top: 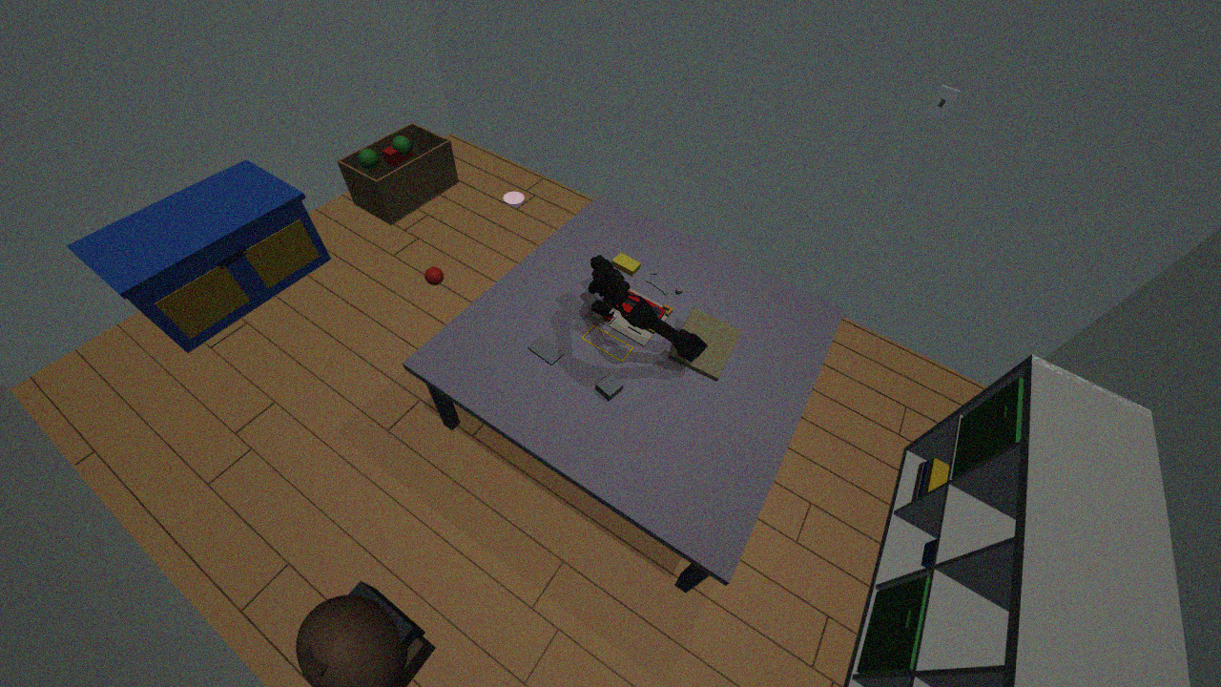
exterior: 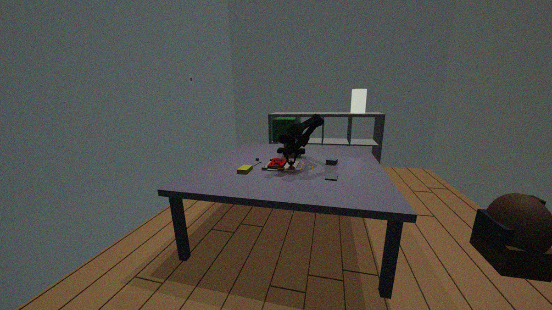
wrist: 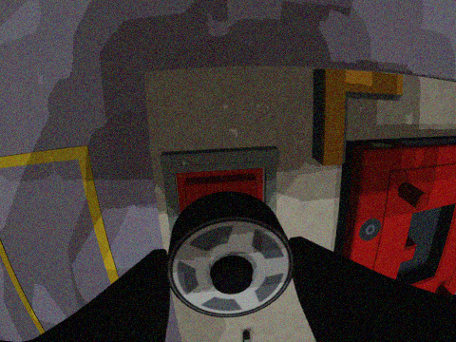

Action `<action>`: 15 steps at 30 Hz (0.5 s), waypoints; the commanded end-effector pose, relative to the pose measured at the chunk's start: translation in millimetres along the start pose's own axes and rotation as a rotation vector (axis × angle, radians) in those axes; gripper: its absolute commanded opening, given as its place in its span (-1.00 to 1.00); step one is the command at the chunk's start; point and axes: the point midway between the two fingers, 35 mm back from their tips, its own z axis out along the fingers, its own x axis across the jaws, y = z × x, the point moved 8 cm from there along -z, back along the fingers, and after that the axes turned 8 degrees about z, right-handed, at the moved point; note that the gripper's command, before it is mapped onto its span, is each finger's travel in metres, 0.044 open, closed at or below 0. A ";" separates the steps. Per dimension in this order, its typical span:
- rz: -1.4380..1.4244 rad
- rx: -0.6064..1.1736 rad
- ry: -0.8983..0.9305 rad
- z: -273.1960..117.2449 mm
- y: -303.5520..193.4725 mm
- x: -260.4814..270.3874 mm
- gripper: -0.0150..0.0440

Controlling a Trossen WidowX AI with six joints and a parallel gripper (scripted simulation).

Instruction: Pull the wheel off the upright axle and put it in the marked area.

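Note:
The black gripper (top: 605, 314) (exterior: 291, 163) (wrist: 230, 247) is shut on the wheel. The wheel (wrist: 256, 274) has a black tyre and a pale spoked face, and sits level between the fingertips above a red block (wrist: 190, 190) in a grey frame. The wheel's centre hole looks dark; I cannot tell whether the axle is still inside it. The axle's foot is hidden under the wheel. The marked area, a yellow outline (top: 602, 350) (exterior: 312, 166) (wrist: 98, 214), lies on the table left of the board in the wrist view.
The pale board (wrist: 233, 119) carries an orange corner bracket (wrist: 333, 128) and a red housing (exterior: 276, 163) (wrist: 370, 190) with pegs, right of the wheel in the wrist view. A yellow block (top: 627, 262) (exterior: 245, 169), a dark block (top: 609, 388) (exterior: 331, 161) and a flat plate (exterior: 331, 177) lie on the table.

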 end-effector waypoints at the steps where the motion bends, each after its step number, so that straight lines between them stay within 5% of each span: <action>1: -0.006 -0.012 -0.004 -5.9 1.3 0.1 -0.49; 15: -0.005 -0.013 -0.003 -10.6 1.1 0.0 -0.49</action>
